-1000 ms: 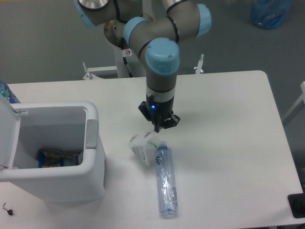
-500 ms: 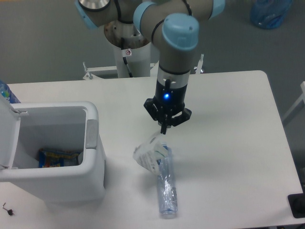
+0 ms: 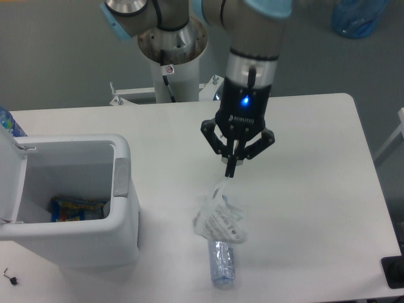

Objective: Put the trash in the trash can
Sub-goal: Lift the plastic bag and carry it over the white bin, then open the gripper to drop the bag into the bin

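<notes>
My gripper (image 3: 231,172), fingertips pinched together, holds the crumpled plastic wrapper (image 3: 219,218) by its top edge; the wrapper hangs above the white desk (image 3: 315,189). The crushed clear bottle (image 3: 220,264) lies on the desk at the wrapper's 6 o'clock, its upper end hidden behind it. The open white trash can (image 3: 95,214) stands at the wrapper's 9 o'clock, colourful packaging (image 3: 77,208) inside.

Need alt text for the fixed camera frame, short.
A robot gripper pinches the top of a crumpled plastic wrapper, which dangles over a crushed clear bottle on a white table. An open white trash can stands at left with a colourful packet inside.
</notes>
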Controlling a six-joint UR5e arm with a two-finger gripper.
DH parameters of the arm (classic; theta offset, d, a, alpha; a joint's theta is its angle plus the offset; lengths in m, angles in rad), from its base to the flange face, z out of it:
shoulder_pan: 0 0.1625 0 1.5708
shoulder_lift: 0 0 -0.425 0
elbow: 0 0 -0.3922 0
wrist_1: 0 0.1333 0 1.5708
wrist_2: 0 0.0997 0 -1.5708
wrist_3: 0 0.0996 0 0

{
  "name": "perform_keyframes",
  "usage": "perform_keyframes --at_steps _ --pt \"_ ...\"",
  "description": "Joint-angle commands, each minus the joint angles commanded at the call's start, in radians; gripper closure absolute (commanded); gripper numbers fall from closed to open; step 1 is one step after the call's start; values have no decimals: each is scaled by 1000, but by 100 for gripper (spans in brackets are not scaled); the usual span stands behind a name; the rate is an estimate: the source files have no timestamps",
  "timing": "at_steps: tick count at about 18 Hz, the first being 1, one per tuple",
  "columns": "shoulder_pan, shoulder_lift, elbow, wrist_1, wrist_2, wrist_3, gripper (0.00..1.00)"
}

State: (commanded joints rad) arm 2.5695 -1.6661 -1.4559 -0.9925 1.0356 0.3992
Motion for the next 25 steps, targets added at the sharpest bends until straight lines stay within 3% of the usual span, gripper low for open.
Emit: perform_keyframes --at_steps 2,9,13,16,18,19,20,21,23,25 --pt "-14 40 -6 0 -20 -83 100" --pt "-164 121 -72 0 -23 -102 100" --pt "-261 134 -135 3 -23 -97 100" --pt "-278 131 -162 5 -23 -97 100" --pt "-293 123 -164 3 -23 -96 78" --pt "-296 123 -164 5 -23 -91 62" --pt "-296 120 -164 6 -23 -86 38" --pt "-296 117 -163 11 -23 -86 24" --pt "-296 112 -162 37 -19 -98 9" --pt "-296 106 -161 40 -16 -99 3"
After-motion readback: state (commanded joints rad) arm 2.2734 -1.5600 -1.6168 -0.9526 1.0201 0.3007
